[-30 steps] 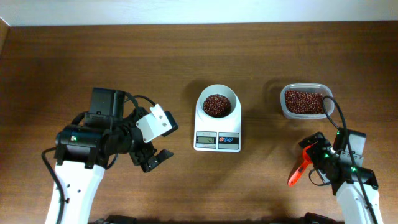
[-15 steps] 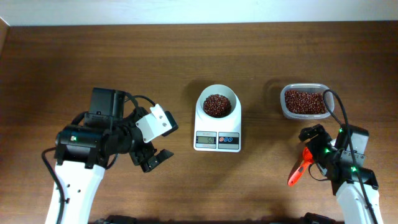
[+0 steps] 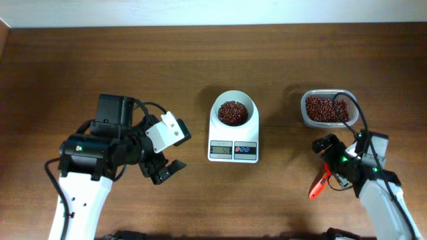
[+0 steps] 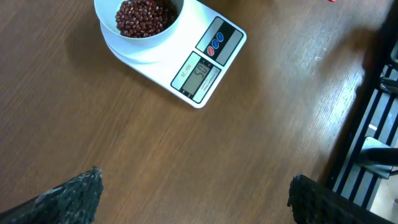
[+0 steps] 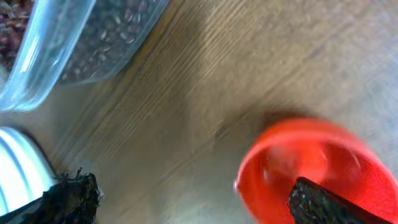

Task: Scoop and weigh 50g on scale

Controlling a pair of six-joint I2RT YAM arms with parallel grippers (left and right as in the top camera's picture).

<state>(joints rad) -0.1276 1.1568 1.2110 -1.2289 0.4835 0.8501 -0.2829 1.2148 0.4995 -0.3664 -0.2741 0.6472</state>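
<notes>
Scale: the scale point(image 3: 233, 149) stands at the middle of the counter point(image 3: 200, 60), its white bowl point(image 3: 233, 105) on the far end and the display point(image 4: 199, 76) facing the robot.
Beans: a heap of dark beans point(image 3: 232, 112) lies in the bowl, and none show spilled around it.
Display: in the left wrist view it seems to read fifty, but the digits are small and I cannot be sure.
Left jaws: the left gripper point(image 4: 193, 196) hovers near the scale with its jaws spread fully wide and nothing between them.
Right jaws: the right gripper point(image 5: 196, 202) is also fully open and holds nothing. One finger point(image 5: 323, 205) hangs over the scoop's cup.
Scoop: the orange-red scoop point(image 3: 317, 185) lies on the counter by the right arm, apparently let go. I see no beans in its cup.
Tub: the clear tub point(image 3: 303, 117) sits right of the scale, apart from it, and holds more of the same beans.
Stage: judged from this, the weighing looks done or close to it.
Risk, scoop: the open finger could catch the scoop as the arm lifts away, dragging it or flicking it toward the tub.
Risk, scale: a nudge from the left arm could jolt the bowl, shifting the reading or tipping beans out.
Risk, reading: if the figure is off target, a full scoop would overshoot.
</notes>
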